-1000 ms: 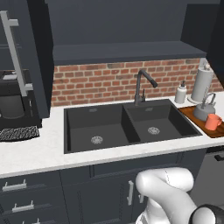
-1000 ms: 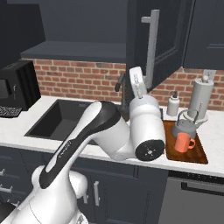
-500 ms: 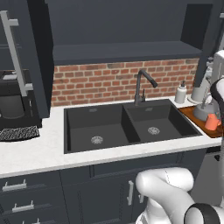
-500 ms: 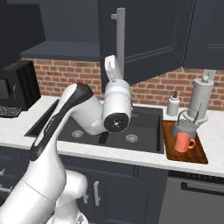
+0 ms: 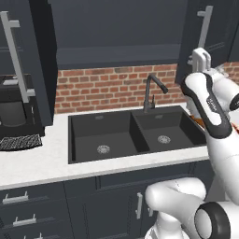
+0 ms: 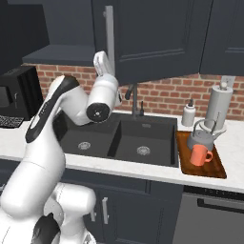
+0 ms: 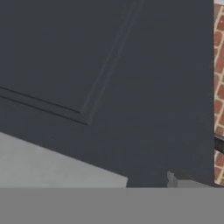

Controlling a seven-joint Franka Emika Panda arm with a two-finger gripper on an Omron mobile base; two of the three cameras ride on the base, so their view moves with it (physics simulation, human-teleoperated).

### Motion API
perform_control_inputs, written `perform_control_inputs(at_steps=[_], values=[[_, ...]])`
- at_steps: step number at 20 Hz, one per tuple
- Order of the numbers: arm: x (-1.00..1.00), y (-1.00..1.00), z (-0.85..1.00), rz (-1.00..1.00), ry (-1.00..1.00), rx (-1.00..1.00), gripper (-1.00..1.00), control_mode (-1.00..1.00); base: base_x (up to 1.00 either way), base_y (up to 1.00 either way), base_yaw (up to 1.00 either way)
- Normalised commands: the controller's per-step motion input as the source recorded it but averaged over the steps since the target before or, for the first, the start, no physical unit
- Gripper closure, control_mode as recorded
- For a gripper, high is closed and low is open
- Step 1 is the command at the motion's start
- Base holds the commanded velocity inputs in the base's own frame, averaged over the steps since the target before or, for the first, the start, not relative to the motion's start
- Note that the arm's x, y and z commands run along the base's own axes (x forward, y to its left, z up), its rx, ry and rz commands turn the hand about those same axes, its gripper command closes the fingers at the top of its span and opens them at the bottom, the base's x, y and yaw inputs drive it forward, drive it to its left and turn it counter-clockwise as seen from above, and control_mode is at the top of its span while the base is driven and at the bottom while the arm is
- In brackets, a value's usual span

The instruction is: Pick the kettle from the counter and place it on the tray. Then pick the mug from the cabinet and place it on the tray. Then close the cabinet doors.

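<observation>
**Pincer.** White two-finger pincer raised, pointing up. Jaws parted and empty, as far as the left base view shows.

**Immediately ahead.** Tall dark charcoal-blue flat cabinet door, swung open; flat recessed face close in front of the fingertips. Cannot tell whether touching. Long vertical silver bar handle right beside the pincer, no clear gap between them.

**Below.** Black double sink and dark arched faucet, beneath and slightly right of the pincer.

**Further right and lower.**
- Flat rectangular brown wooden tray on the white marbled stone counter, well apart from the pincer.
- Small squat grey metal kettle standing on the tray.
- Plain orange-red cylindrical mug standing on the tray, just in front of the kettle.
- Tall white paper-towel roll and small pale soap bottle behind the tray.

**Far left.** Second dark door, also standing open, well apart from the pincer, with the black boxy coffee machine below it.

**Stage (judged).** Both placements complete; door closing remaining.

**Hazards (judged).**
- Snagging: a parted finger could hook behind the bar handle during the push and stall or wrench the door.
- Glancing contact: pushing near the panel edge, not flat on its face, could let the fingers slip off and leave the door ajar.
- Elbow sweep: a wide swing toward the far-left door could carry the arm low over the faucet.
- Omission: check both doors before finishing.
</observation>
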Motion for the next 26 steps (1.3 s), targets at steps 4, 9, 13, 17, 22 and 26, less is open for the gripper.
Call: perform_control_inputs(at_steps=[4,9,13,17,22,26], values=[[0.94,0.38,0.05,0.0,0.06,0.0,-1.0,-1.0,0.0,0.0,0.0],[0.88,0.24,0.15,0.01,0.1,0.0,-1.0,-1.0,0.0,0.0,0.0],[0.8,0.19,0.14,0.04,0.13,0.0,-1.0,-1.0,0.0,0.0,0.0],[0.7,0.17,0.11,0.07,0.15,0.0,-1.0,-1.0,0.0,0.0,0.0],[0.6,0.14,0.1,0.08,0.16,-0.01,-1.0,-1.0,0.0,0.0,0.0],[0.56,0.11,0.0,0.03,0.05,0.0,-1.0,-1.0,0.0,0.0,0.0]])
